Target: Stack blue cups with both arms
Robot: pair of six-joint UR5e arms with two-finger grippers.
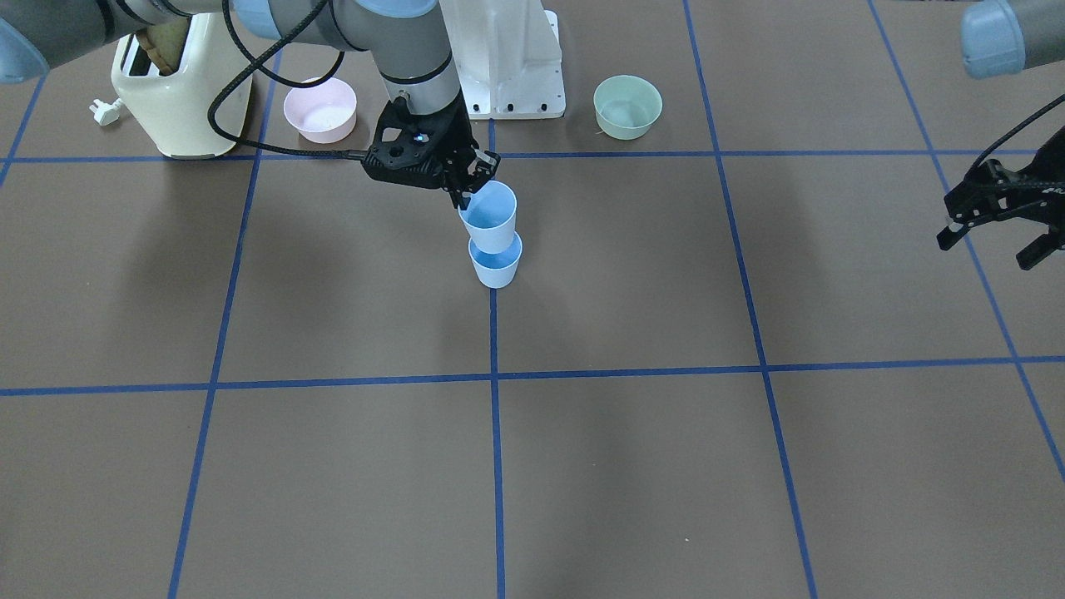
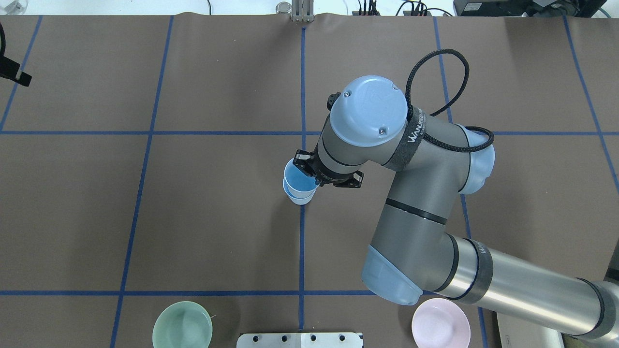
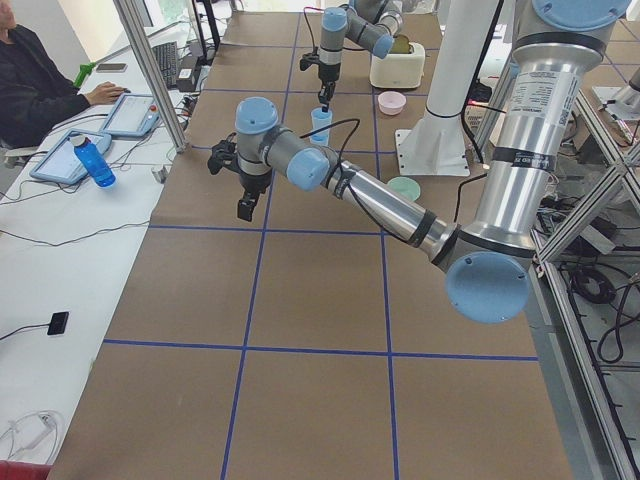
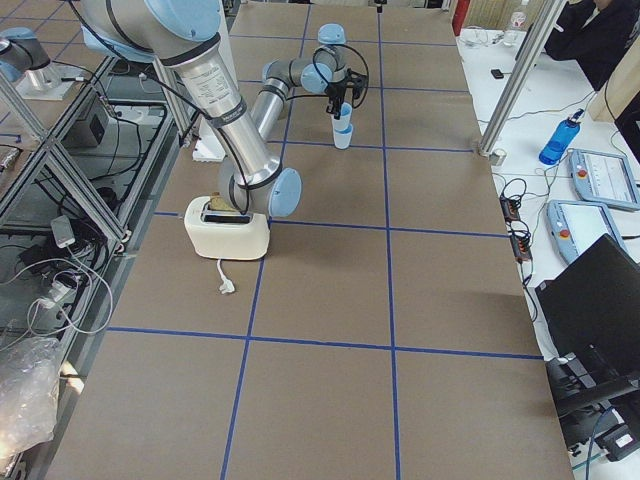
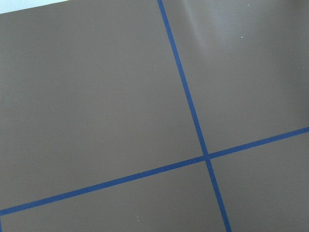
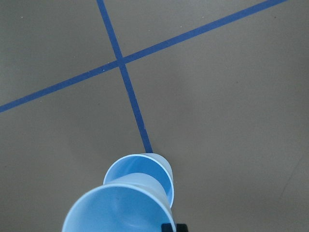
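The front-facing camera looked steeply down from across the table toward the robot's base. The overhead camera looked forward and down from above the robot's base. Both shared the blue cups at mid-table. Side cameras looked along the table from its left and right ends, farther back. The wrist cameras looked closely down; the right sat just over the upper blue cup.

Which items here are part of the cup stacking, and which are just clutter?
In the job:
upper blue cup, held by the right gripper
lower blue cup
left gripper, open and empty

Lying about:
toaster
pink bowl
mint-green bowl
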